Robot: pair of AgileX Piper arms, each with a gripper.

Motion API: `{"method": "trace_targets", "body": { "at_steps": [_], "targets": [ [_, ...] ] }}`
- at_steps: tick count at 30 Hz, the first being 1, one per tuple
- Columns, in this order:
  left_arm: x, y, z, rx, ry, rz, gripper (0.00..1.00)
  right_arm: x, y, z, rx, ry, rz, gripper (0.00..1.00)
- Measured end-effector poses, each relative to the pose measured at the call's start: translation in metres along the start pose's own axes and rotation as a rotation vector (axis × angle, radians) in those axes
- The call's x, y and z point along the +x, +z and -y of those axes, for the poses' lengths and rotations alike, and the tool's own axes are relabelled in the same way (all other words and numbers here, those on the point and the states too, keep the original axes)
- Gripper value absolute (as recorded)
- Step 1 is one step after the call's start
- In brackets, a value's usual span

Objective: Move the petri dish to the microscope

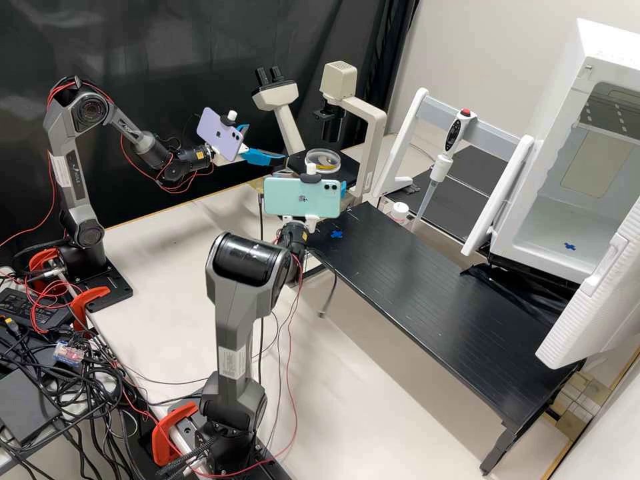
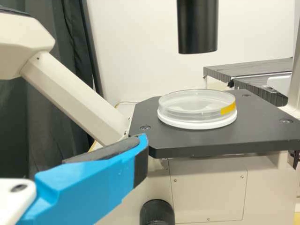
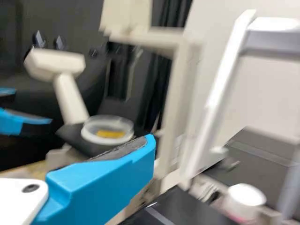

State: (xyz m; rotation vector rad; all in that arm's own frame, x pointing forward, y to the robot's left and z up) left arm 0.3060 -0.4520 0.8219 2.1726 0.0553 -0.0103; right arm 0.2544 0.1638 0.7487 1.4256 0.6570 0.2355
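The clear petri dish [image 1: 323,160] [image 2: 197,107] [image 3: 107,127], with a yellow label on its side, rests flat on a white round base on the microscope's black stage [image 1: 299,162] [image 2: 220,145], below the dark condenser tube. My left gripper [image 1: 265,144] is beside the stage on the eyepiece side, apart from the dish; in the left wrist view this gripper [image 2: 144,141] stands open, one bare finger showing. On the near side of the microscope is my right gripper [image 1: 343,189], partly behind a green phone; in the right wrist view this gripper [image 3: 151,142] is open, its visible pad touching nothing.
The microscope's upright arm [image 1: 373,143] rises beside the stage. A black raised shelf [image 1: 427,287] runs from near the microscope towards the open white incubator [image 1: 567,200]. A pipette [image 1: 443,157] hangs on a white stand, and a small white-capped bottle [image 1: 399,212] stands behind the shelf.
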Motion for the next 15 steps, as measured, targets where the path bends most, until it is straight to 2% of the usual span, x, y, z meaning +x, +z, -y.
{"method": "trace_targets", "body": {
  "at_steps": [4, 7, 10, 15],
  "targets": [
    [0.000, 0.000, 0.000, 0.000, 0.000, 0.000, 1.00, -0.027, 0.011, -0.014, -0.034, 0.114, 0.015, 1.00],
    [0.000, 0.000, 0.000, 0.000, 0.000, 0.000, 1.00, -0.047, 0.022, -0.021, -0.075, 0.184, 0.076, 1.00],
    [0.000, 0.000, 0.000, 0.000, 0.000, 0.000, 1.00, -0.061, 0.036, -0.027, -0.086, 0.216, 0.143, 1.00],
    [0.000, 0.000, 0.000, 0.000, 0.000, 0.000, 1.00, -0.078, 0.058, -0.037, -0.003, 0.261, 0.231, 1.00]
  ]
}}
